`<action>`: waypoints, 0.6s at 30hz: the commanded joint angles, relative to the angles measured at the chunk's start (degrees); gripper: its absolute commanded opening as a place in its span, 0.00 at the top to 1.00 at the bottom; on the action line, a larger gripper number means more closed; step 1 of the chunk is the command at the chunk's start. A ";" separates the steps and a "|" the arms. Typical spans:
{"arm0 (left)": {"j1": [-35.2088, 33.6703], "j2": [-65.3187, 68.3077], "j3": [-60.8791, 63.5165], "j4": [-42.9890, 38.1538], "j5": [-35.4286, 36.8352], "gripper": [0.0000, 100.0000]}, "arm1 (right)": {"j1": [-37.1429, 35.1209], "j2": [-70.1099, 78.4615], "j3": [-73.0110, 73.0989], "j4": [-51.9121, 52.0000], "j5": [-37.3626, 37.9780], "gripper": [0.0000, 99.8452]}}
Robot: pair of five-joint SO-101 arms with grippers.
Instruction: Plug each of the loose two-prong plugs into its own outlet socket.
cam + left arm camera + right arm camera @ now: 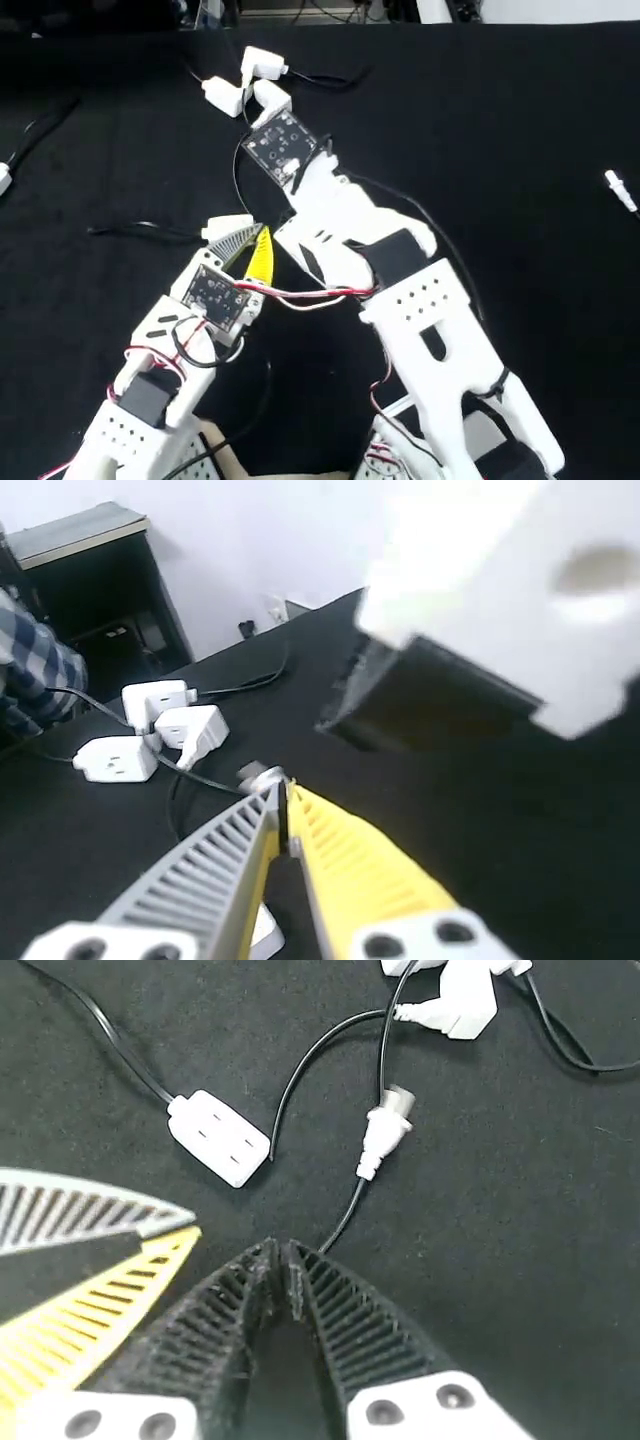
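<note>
Nearest the arms, the left gripper [280,796] has its grey finger [210,855] and yellow finger [350,865] pressed together at the tips. We cannot tell whether anything is caught between them. Just beside it the right gripper [283,1253] hangs with its black fingers [355,1325] likewise closed tip to tip, with nothing visible in their grip. The right wrist view catches both pairs of tips side by side but apart. From above, the high view gives us the broad white right arm [420,300] stretched across the black table [520,130].

A thin black cord [343,1212] slips out of sight behind one black finger. It leads on to the white plug [385,1130], which lies flat on the cloth in no socket, its metal end turned toward the far cluster. In the left wrist view we see what looks like a metal plug end [262,775] just past that gripper's fingertips.

Near the plug, closer to the yellow and grey tips, a white four-slot socket block [220,1140] lies on the cloth with its own cord trailing away.

Farther on, three white socket adapters [190,732] sit bunched close together with black cords running among them.

At the table's far right edge, well apart from everything, the high view adds a small white piece [621,190] that looks like another plug.
</note>
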 commanded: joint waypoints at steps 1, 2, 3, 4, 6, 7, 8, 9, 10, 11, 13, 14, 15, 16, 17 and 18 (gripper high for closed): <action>-1.54 -0.35 -2.86 -1.05 0.26 0.97 | 0.79 -1.80 -0.22 -1.32 0.53 0.99; -2.15 -0.35 -2.68 -1.05 0.18 0.97 | 1.32 -1.80 -0.22 -1.32 0.35 0.99; -3.03 -0.35 -2.59 -1.05 0.18 0.97 | 2.02 -1.80 -0.04 -1.49 0.18 0.99; -4.00 -0.35 -2.42 -1.05 0.26 0.97 | 2.90 -1.54 0.04 -1.67 0.09 0.99; -5.76 -0.35 -2.42 -1.32 0.26 0.97 | 5.01 -1.27 0.40 -1.85 0.09 0.98; -6.55 -0.35 -2.42 -1.41 0.26 0.97 | 6.15 -1.27 1.19 -2.64 -0.09 0.98; -7.25 -0.35 -2.42 -1.41 0.26 0.97 | 7.12 -1.36 2.33 -3.96 -0.97 0.98; -8.04 -0.35 -2.42 -1.14 0.26 0.97 | 8.09 -1.27 3.91 -6.24 -2.81 0.97; -9.10 -0.35 -2.42 -1.14 0.26 0.97 | 9.05 -1.01 6.02 -9.32 -5.27 0.94; -10.42 -0.18 -2.42 -1.14 0.26 0.97 | 9.93 -0.40 8.04 -13.10 -7.65 0.89; -13.76 0.09 -2.33 -1.41 0.26 0.97 | 10.46 2.24 10.51 -18.99 -9.76 0.83; -15.52 0.09 -2.33 -1.23 0.26 0.97 | 10.37 4.35 10.68 -20.40 -9.76 0.82; -17.19 0.09 -2.24 -1.05 0.26 0.97 | 10.11 6.99 9.98 -21.01 -9.76 0.82; -18.95 0.09 -1.63 -1.05 0.26 0.97 | 9.41 9.71 8.66 -21.27 -10.02 0.82; -20.53 0.00 -0.57 -1.41 0.26 0.97 | 8.88 12.97 6.73 -21.19 -10.11 0.83; -21.67 -0.18 0.57 -1.49 0.26 0.97 | 8.44 16.31 4.79 -21.19 -10.11 0.84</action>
